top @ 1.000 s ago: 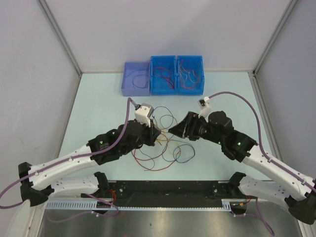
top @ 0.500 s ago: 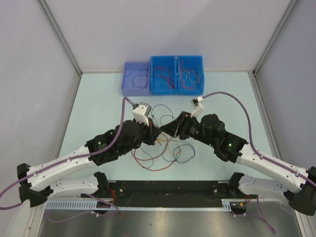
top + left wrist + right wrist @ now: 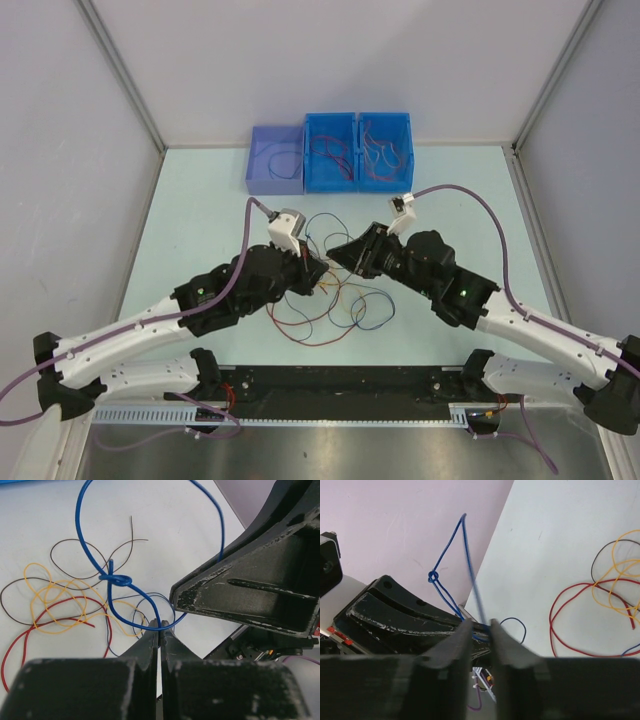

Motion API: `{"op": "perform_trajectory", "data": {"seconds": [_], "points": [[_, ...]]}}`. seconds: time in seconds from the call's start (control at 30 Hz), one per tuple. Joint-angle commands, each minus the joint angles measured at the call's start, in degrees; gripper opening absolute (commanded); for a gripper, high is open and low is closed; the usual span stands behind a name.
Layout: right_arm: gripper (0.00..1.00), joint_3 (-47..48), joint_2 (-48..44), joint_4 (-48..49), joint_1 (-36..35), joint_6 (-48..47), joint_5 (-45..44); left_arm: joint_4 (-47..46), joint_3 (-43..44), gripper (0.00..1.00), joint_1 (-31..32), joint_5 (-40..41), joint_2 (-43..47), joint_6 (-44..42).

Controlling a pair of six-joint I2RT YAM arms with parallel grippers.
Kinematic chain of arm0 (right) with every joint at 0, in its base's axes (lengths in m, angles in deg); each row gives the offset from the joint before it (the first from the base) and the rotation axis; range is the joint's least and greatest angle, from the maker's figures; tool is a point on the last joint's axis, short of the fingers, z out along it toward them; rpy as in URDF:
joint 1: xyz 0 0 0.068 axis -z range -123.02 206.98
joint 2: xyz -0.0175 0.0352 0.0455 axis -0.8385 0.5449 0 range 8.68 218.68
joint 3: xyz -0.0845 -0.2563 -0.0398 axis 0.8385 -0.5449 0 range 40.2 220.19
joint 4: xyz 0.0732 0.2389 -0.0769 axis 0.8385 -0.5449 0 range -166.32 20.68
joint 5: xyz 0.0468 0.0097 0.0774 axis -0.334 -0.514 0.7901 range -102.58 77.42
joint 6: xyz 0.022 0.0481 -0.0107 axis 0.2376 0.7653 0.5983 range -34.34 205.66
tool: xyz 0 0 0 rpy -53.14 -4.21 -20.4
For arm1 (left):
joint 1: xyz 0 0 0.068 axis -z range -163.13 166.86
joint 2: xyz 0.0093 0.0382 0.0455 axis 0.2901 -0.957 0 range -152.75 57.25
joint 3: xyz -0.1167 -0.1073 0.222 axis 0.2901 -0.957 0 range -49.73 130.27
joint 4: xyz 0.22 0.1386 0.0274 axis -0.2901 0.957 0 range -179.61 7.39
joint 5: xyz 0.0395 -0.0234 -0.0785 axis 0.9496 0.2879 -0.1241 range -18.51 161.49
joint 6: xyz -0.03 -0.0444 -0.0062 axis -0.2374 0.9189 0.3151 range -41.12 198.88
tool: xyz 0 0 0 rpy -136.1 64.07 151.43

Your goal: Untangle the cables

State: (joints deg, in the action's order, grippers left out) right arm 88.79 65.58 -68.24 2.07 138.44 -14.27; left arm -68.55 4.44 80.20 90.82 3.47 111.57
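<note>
Blue cable [image 3: 80,530]: thin, light and probably springy, held up off the desk [image 3: 200,200].
Left end effector [image 3: 160,626] is clenched on it just below its knot [image 3: 114,578]. Right end effector [image 3: 481,624] has its jaws slightly apart around the same strand. The best hold looks to be beside the knot. Other cables [image 3: 325,315] lie loosely tangled beyond.

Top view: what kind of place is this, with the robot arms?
Probably a robot lab test cell: left arm and right arm bolted to a pale table, plain panels around it, loose cables, three bins.
</note>
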Motion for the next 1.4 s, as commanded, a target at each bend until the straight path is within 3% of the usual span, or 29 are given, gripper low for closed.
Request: {"op": "perform_trajectory", "data": {"seconds": [0.0, 0.07, 0.27, 0.47, 0.53, 0.67, 0.87, 1.27, 1.3, 1.33, 1.37], "points": [[0.13, -0.08, 0.57, 3.57, -0.37, -0.48, -1.21, -2.43, -0.56, 0.00, -0.31, -1.05, 1.22, 0.89], [0.00, -0.08, 0.49, 3.49, -0.37, -0.57, -1.12, -2.60, -0.73, 0.00, -0.31, -1.05, 1.92, 0.80], [0.00, 0.00, -6.86, -2.82, 4.19, -4.52, -0.42, 4.15, 1.02, 0.00, -0.57, 4.21, 3.85, -1.39], [0.00, 1.85, -17.61, -21.96, 28.86, -11.28, 12.13, 13.04, 0.76, 0.00, -6.10, 7.12, 10.52, -3.15], [0.00, 3.34, -18.85, -24.80, 39.37, -13.21, 20.39, 14.79, 0.06, 0.00, -8.39, 6.95, 12.02, -3.68], [0.00, 3.78, -18.50, -28.50, 52.52, -14.36, 32.44, 16.65, 0.06, 0.00, -13.75, 5.90, 14.84, -5.00], [0.00, 3.96, -16.83, -28.59, 57.81, -15.16, 38.08, 17.26, 0.85, 0.00, -14.73, 5.28, 14.49, -5.18], [0.00, 3.78, -15.34, -25.08, 56.50, -14.19, 41.15, 12.08, 1.02, 0.00, -14.73, 3.34, 11.95, -6.58], [0.09, 3.78, -14.90, -24.82, 55.45, -14.19, 40.98, 11.55, 1.98, 0.00, -14.73, 3.26, 11.25, -6.76], [0.48, 3.87, -14.37, -24.81, 55.09, -14.02, 40.63, 11.20, 2.69, 0.00, -14.73, 3.34, 10.46, -7.28], [0.63, 3.78, -14.02, -25.51, 54.57, -14.01, 38.72, 10.33, 3.48, 0.00, -14.73, 3.52, 9.75, -7.72]]}}
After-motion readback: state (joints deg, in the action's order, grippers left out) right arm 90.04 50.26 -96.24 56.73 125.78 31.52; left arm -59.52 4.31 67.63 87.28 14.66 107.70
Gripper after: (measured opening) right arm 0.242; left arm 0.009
